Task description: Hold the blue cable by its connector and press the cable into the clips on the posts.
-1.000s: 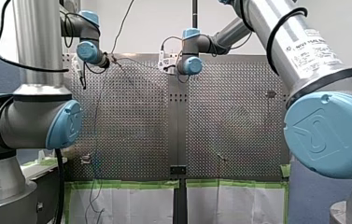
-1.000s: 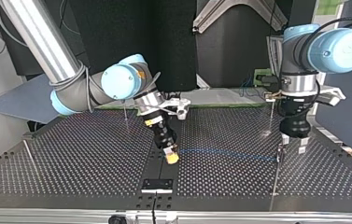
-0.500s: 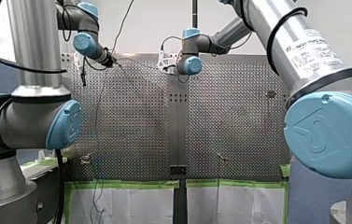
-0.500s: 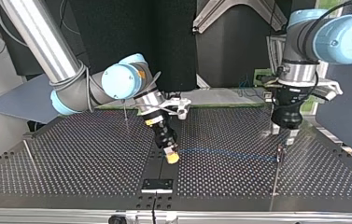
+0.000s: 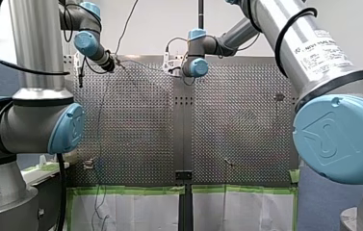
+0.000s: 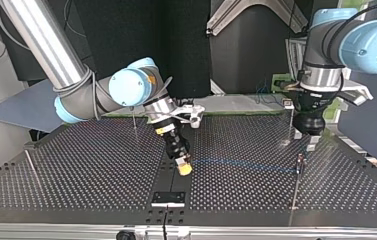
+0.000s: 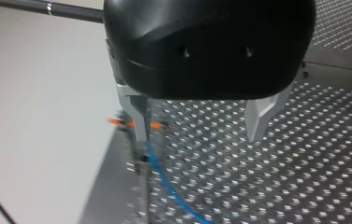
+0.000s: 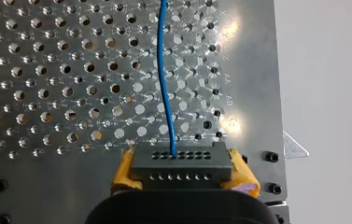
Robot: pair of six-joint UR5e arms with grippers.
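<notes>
My right gripper (image 6: 183,168) holds the grey connector (image 8: 180,164) between its yellow pads (image 8: 121,173), low over the table's middle seam. From it the blue cable (image 6: 241,164) runs along the table to a clip post (image 6: 300,163) at the top view's right. In the left wrist view the blue cable (image 7: 166,178) leaves that clip post (image 7: 139,164) just under one metal finger (image 7: 138,122). My left gripper (image 7: 199,135) stands open above the post with nothing between its fingers. In the top view my left gripper (image 6: 306,141) hangs above and behind the post.
More thin posts stand on the perforated table (image 6: 76,175): one behind my right gripper (image 6: 135,120), one at the top view's left (image 6: 30,163), one at the far right (image 6: 291,118). A black plate (image 6: 168,198) sits at the near seam.
My left gripper has risen off the clip post and drawn back from it, staying open. My right gripper and the connector have not moved.
</notes>
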